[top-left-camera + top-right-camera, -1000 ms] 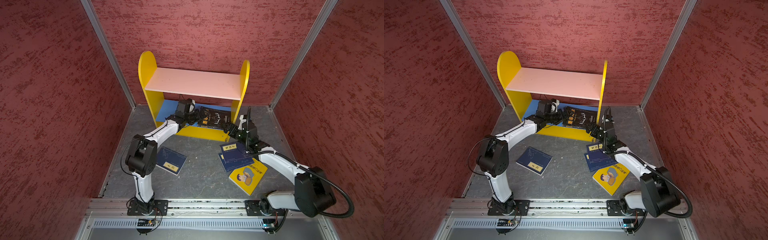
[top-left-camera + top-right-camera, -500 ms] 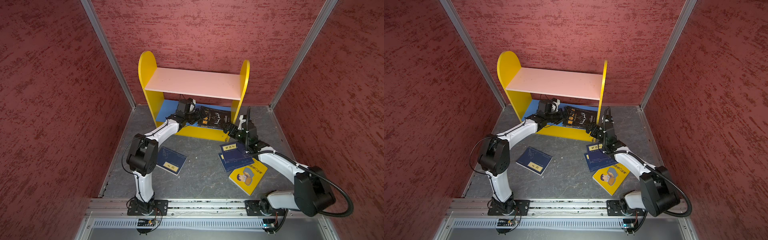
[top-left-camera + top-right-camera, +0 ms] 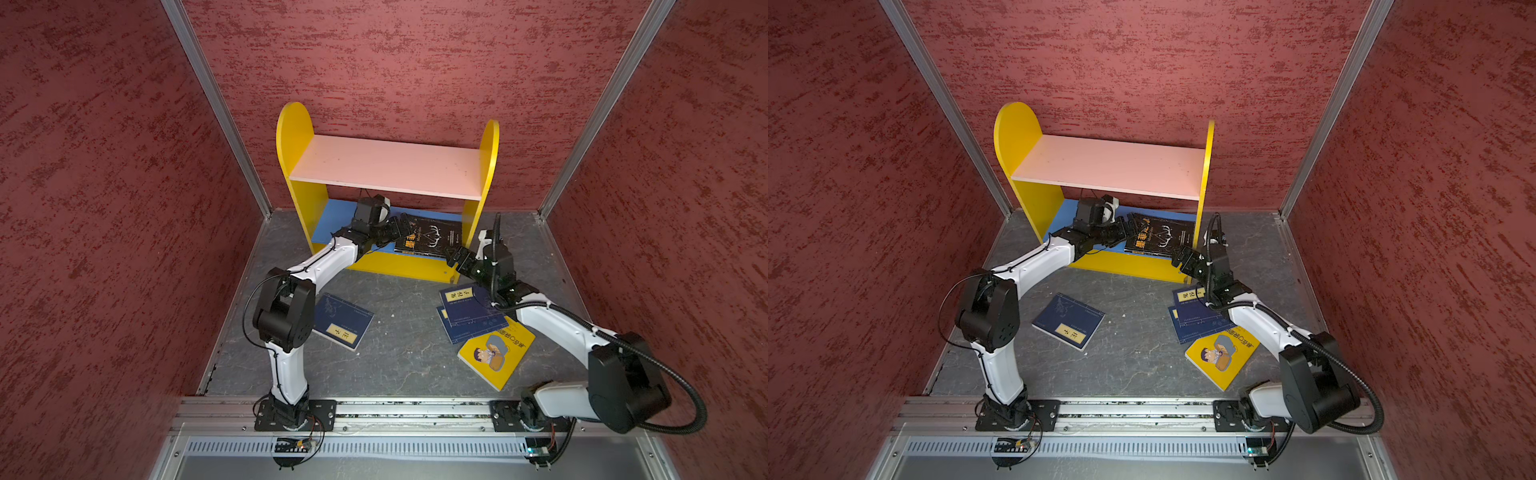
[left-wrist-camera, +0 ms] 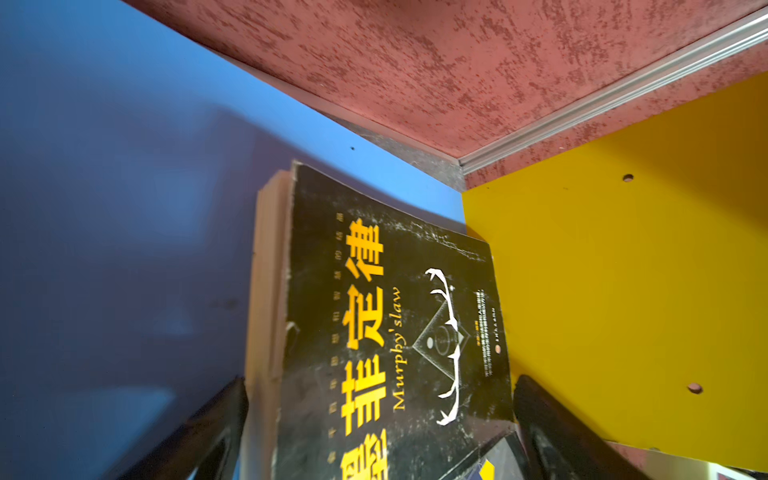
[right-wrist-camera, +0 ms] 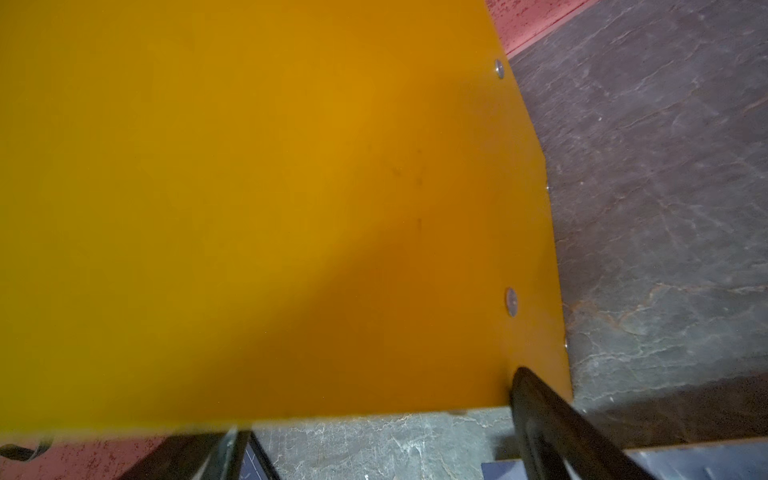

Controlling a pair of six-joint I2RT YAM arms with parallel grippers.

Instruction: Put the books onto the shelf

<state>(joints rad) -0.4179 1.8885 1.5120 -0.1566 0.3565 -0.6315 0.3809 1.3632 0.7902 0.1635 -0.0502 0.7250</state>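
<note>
Grey marbled tabletop (image 3: 399,365) lies between rough red walls (image 3: 104,166); left gripper (image 3: 401,226) gapes astride black antlered paperback (image 3: 432,237), right gripper (image 3: 451,255) gapes beside yellow shelf (image 3: 489,166).

you see shelf (image 3: 295,137): yellow sides, pink top, blue lower board | black book (image 3: 436,235): orange title, white antlers | navy books (image 3: 340,318): yellow labels | yellow book (image 3: 498,353): cartoon man
</note>
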